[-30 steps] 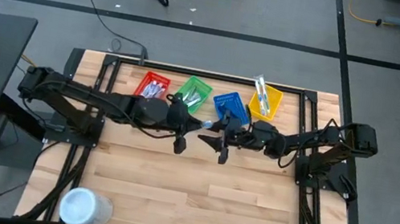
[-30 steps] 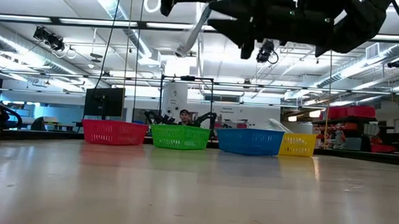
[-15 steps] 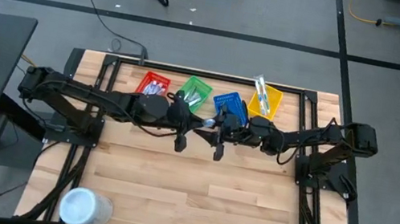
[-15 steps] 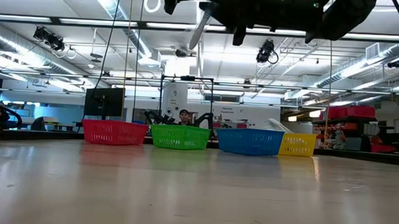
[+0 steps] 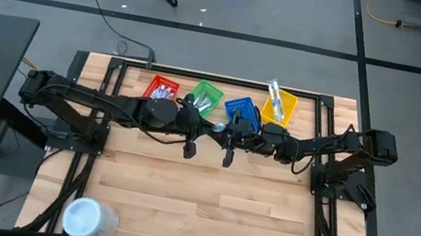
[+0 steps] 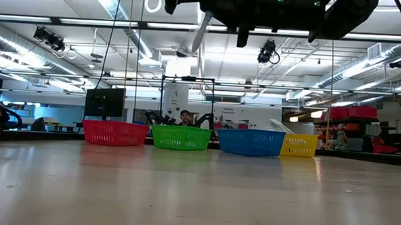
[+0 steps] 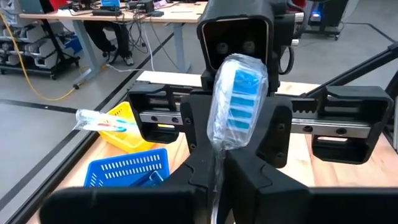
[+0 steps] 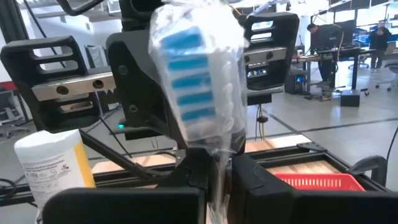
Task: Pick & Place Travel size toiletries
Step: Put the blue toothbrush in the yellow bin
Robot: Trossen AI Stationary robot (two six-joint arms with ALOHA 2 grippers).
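A toothbrush in a clear wrapper (image 7: 235, 102), its head showing blue stripes, hangs high over the table's middle between my two grippers. They face each other there. My left gripper (image 5: 200, 139) reaches in from the table's left and is shut on it. From the table's right comes my right gripper (image 5: 226, 143), also shut on it. The right wrist view shows the same wrapped head (image 8: 193, 74) in front of the left gripper's body. More wrapped toiletries lie in the baskets along the far edge. My left gripper pinches the toothbrush's clear wrapper below the head (image 7: 216, 177) between its two fingers. The head stands out past the fingertips toward the other gripper, clear of the table. My right gripper pinches the wrapper just under the striped head (image 8: 217, 163) between its two fingers, coming level from the table's right. The head sticks out beyond the fingertips, lifted clear.
Four baskets stand in a row at the far edge: red (image 5: 161, 89), green (image 5: 204, 97), blue (image 5: 241, 111) and yellow (image 5: 278, 109), the yellow one with a wrapped toothbrush (image 7: 99, 119) sticking out. A white round tub (image 5: 88, 219) stands at the near left corner.
My right gripper has moved toward the table's left, up to my left gripper, and has shut on the wrapped toothbrush that the left one holds. The toothbrush has stayed in place, clear of the table.
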